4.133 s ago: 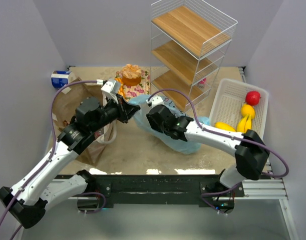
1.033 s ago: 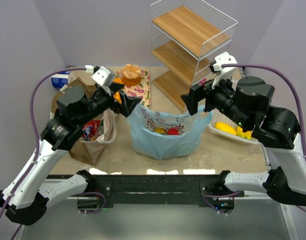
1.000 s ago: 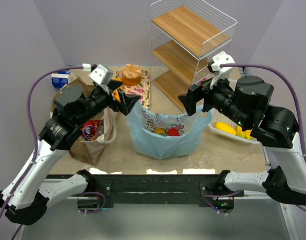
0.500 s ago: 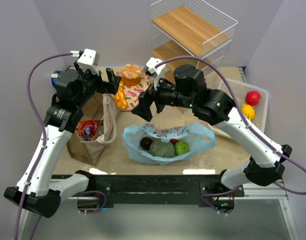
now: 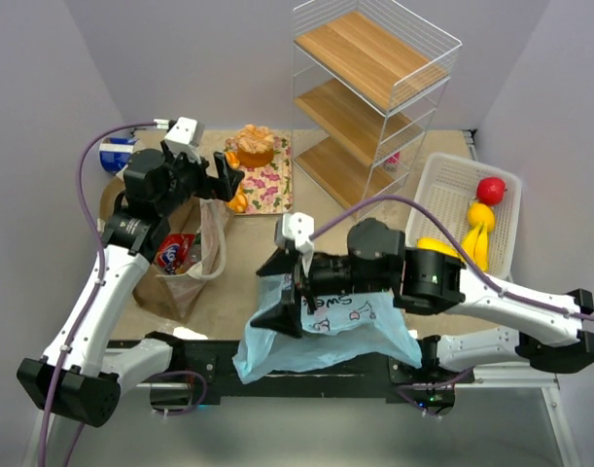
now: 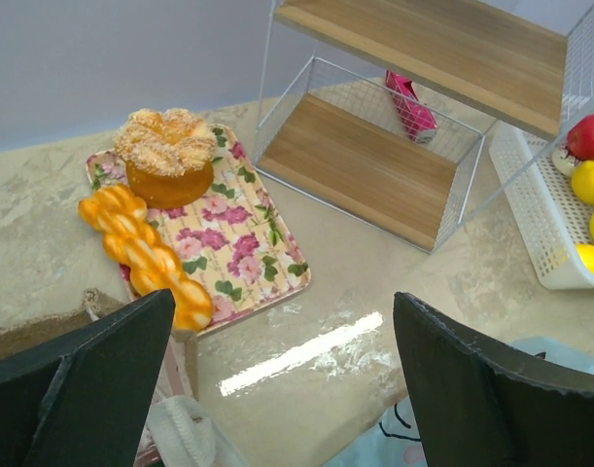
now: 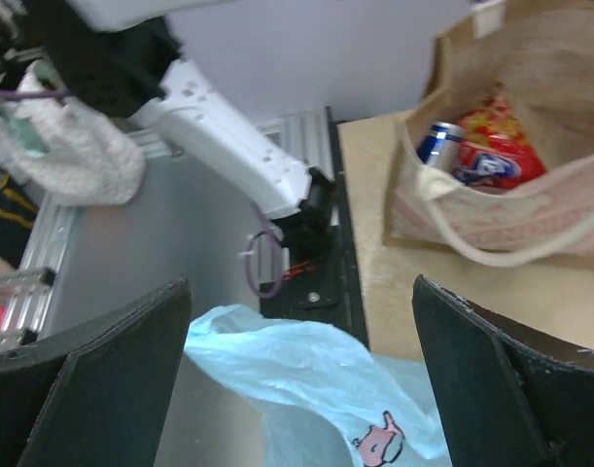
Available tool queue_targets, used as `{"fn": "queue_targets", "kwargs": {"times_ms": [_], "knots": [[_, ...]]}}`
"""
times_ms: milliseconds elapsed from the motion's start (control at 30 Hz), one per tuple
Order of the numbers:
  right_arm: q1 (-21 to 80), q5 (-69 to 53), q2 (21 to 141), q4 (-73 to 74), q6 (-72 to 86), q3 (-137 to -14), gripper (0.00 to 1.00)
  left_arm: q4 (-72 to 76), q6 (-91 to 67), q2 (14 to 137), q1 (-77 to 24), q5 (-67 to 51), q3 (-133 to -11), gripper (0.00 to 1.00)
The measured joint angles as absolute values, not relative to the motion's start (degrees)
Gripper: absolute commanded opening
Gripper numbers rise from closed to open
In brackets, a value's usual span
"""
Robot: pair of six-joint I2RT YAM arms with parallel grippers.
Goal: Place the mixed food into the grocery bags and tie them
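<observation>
While the left gripper hangs above the far left of the table, its jaws stand wide apart with nothing between them. Its wrist camera looks down between the fingers onto the floral tray, which carries the orange cake and a braided bread loaf. The right gripper reaches across to the near middle of the table. Its jaws are also spread wide. The light-blue bag lies crumpled just below them. No part of the bag is pinched between the fingers in the wrist view, but I cannot tell whether the plastic is caught on one finger. The bag sits at the near edge, and its lower folds spill over the black front rail. What it holds is hidden under the plastic.

At the left, the brown paper bag stands open with its pale handle drooping over the rim. Inside it are red snack packets, with the silver-and-blue can beside them.

At the far right, the white basket holds a red fruit, a yellow fruit and bananas. The wire shelf stands at the far middle, with a pink carton just beyond its lowest board.
</observation>
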State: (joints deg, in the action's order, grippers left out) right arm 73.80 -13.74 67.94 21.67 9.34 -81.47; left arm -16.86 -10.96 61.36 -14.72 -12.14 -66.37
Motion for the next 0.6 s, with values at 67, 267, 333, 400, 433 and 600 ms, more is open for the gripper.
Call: {"fn": "queue_targets", "kwargs": {"times_ms": [67, 267, 333, 400, 433, 600], "knots": [[77.2, -11.8, 66.7, 20.4, 9.2, -79.0, 0.99, -16.3, -10.9, 61.1, -14.6, -13.3, -65.7, 0.98], [79.3, 6.0, 66.4, 29.1, 12.2, -76.7, 0.99, -15.7, -9.3, 57.6, -14.6, -23.6, -62.4, 0.95], [78.6, 13.1, 66.9, 36.7, 14.5, -79.6, 0.99, -16.1, -8.1, 54.8, -14.6, -26.4, -61.1, 0.95], [78.0, 15.8, 66.8, 42.0, 15.8, -81.8, 0.99, -17.2, -7.0, 53.0, -14.6, -27.6, -60.8, 0.95], [78.0, 15.8, 66.3, 43.9, 16.2, -82.1, 0.99, -17.7, -6.4, 52.4, -14.6, -28.0, -60.7, 0.95], [78.6, 10.1, 60.4, 46.0, 15.6, -73.8, 0.99, -18.9, -5.2, 52.2, -14.6, -29.8, -58.0, 0.94]]}}
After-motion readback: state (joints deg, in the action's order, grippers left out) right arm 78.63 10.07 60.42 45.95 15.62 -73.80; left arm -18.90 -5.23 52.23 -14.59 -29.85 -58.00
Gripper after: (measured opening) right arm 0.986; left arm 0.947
